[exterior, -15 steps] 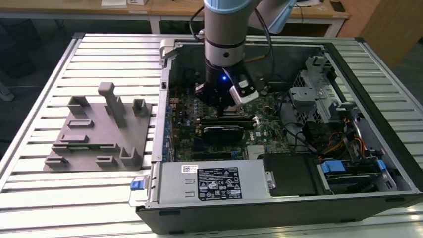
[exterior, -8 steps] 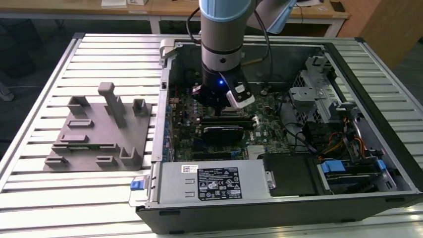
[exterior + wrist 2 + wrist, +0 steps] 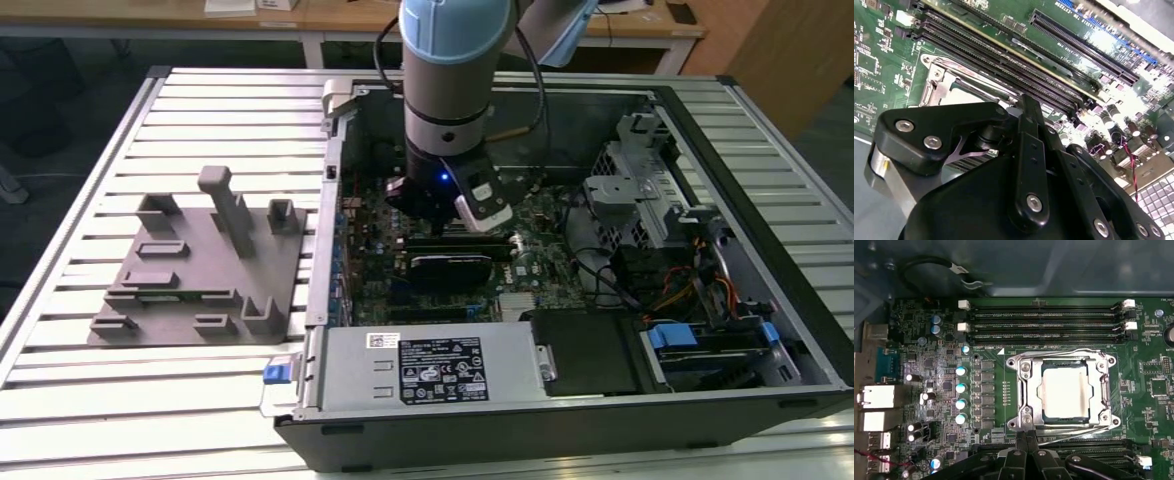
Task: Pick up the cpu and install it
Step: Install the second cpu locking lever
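The cpu [image 3: 1065,391], a small square chip with a silvery-white top, lies flat inside the metal-framed socket [image 3: 1023,390] on the green motherboard [image 3: 1149,365]. The socket's frame surrounds it, with a wire lever along its edges. In the first wrist view my gripper [image 3: 1027,436] is beside the socket's edge, its two black fingers pressed together with nothing between them and apart from the chip. In the second wrist view the black linkage [image 3: 1026,165] covers most of the socket; a pale strip of the cpu [image 3: 966,96] shows past it. In the exterior view the gripper [image 3: 430,215] hangs inside the open computer case.
Long memory slots [image 3: 1044,320] run beside the socket, and capacitors [image 3: 960,387] stand in a row on another side. A grey fixture [image 3: 200,270] sits on the slatted table at the exterior view's left. A labelled power supply [image 3: 427,370], drive bays [image 3: 707,340] and cables crowd the case.
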`<action>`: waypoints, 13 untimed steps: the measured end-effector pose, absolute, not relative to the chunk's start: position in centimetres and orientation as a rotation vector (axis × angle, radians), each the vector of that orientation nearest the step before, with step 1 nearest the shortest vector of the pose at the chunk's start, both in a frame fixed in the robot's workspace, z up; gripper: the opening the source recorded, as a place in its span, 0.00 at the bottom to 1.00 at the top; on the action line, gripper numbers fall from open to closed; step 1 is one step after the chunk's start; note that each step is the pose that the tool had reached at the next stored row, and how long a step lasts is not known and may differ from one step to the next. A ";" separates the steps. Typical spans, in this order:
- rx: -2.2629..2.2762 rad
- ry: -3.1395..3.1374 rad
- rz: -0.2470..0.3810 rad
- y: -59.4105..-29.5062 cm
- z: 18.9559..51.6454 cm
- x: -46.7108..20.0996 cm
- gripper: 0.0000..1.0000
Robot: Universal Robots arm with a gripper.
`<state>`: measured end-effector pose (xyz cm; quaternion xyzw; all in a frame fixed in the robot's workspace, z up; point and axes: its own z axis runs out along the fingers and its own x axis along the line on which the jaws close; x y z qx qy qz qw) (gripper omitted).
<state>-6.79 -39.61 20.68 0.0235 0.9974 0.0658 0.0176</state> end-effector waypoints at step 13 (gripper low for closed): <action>0.075 3.088 0.353 -41.1 20.2 -7.2 0.11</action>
